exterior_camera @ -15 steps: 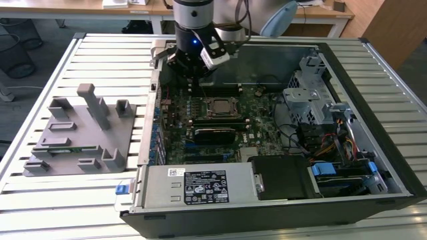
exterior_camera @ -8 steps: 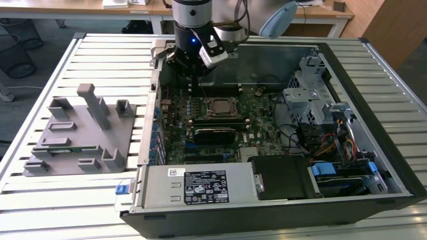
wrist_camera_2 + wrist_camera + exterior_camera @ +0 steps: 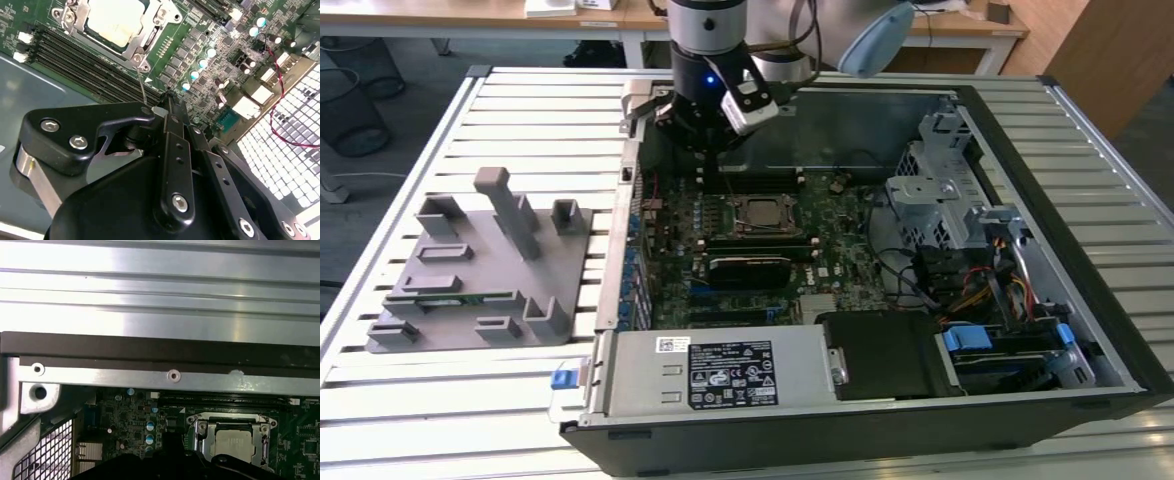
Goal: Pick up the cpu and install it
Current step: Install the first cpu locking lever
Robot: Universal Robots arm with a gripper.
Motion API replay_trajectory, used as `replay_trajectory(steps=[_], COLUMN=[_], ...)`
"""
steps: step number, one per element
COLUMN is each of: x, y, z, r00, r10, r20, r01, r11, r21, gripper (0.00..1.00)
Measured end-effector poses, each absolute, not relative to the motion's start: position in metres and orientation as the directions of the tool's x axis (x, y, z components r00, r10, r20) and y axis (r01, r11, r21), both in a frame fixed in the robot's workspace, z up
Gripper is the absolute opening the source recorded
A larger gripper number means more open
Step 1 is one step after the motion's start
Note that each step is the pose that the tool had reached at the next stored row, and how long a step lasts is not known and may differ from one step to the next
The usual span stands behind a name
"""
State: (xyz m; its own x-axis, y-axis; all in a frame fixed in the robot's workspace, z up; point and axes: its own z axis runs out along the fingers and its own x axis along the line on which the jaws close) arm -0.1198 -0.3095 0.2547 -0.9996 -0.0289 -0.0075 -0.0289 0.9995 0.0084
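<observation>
Exterior view first: the gripper (image 3: 707, 140) hangs over the far edge of the motherboard (image 3: 734, 250) inside the open computer case (image 3: 1067, 240), above the memory slots and just beyond the socket frame (image 3: 765, 215). The cpu (image 3: 762, 213) lies flat in that frame, its silvery top facing up, near the middle of the board. It is square, so no long axis stands out; its edges run parallel to the frame's sides and to the board's edges.

In the second wrist view the cpu (image 3: 116, 20) shows as a pale metal square seated inside the frame (image 3: 145, 37), with the black memory slots (image 3: 85, 65) running alongside. The black fingers (image 3: 172, 135) appear pressed together with nothing between them, well clear of the chip.

In the first wrist view the cpu (image 3: 234, 444) sits within the frame below the case's metal wall (image 3: 150, 377).

A grey fixture plate (image 3: 480, 270) rests on the slatted table (image 3: 400, 400) at the exterior view's left, apart from the case.
</observation>
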Motion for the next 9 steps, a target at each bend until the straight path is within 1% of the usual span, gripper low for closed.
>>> replay_trajectory(steps=[9], x=[-0.098], y=[-0.309], z=[0.255], r00=[-1.000], r10=[-0.029], r20=[0.005], r01=[-0.029], r11=[1.000], r21=[0.009], gripper=[0.11])
